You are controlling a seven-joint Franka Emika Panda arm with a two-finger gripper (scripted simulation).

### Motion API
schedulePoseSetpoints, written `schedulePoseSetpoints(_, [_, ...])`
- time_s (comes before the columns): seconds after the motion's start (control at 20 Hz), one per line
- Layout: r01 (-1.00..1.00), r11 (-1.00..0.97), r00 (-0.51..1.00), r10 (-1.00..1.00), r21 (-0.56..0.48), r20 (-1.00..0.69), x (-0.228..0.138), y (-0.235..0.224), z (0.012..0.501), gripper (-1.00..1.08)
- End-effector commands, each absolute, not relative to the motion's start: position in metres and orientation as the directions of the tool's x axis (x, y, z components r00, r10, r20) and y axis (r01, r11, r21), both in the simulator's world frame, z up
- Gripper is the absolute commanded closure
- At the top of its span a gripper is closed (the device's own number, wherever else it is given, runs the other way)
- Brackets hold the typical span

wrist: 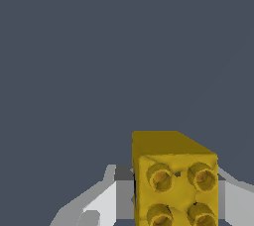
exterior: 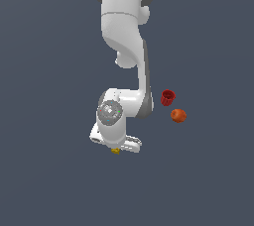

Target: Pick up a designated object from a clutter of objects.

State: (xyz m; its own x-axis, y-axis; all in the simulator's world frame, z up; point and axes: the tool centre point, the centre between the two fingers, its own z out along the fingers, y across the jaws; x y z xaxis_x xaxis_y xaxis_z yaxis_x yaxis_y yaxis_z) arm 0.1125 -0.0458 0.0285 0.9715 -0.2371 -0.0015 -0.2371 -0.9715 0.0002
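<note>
The designated object, a mustard-yellow blocky piece [wrist: 174,185] with round knobs on its face, fills the gap between my gripper's fingers [wrist: 124,197] in the wrist view. One finger pad presses each side of it, so my gripper [wrist: 173,202] is shut on it. In the exterior view only a small yellow bit of the piece [exterior: 115,150] peeks out under the white hand, where my gripper [exterior: 115,147] points down. Of the clutter, a red cup [exterior: 167,97] and an orange ball [exterior: 178,115] lie apart on the exterior view's right.
The white arm [exterior: 126,31] comes down from the top of the exterior view and hides the ground behind it. A flat dark grey-blue surface [exterior: 49,170] spreads all around.
</note>
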Motion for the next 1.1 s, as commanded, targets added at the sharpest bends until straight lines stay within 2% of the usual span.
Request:
schedulePoseSetpoints(0.0, [-0.237,-0.971,0.971,-0.237,0.0,0.0,0.109,-0.048,0.035,1.08])
schedulePoseSetpoints(0.4, [-0.237,-0.971,0.971,-0.237,0.0,0.0,0.083,-0.059,0.07,1.08])
schedulePoseSetpoints(1.05, [-0.238,-0.971,0.971,-0.238,-0.002,-0.001,0.018,-0.089,0.162,1.08])
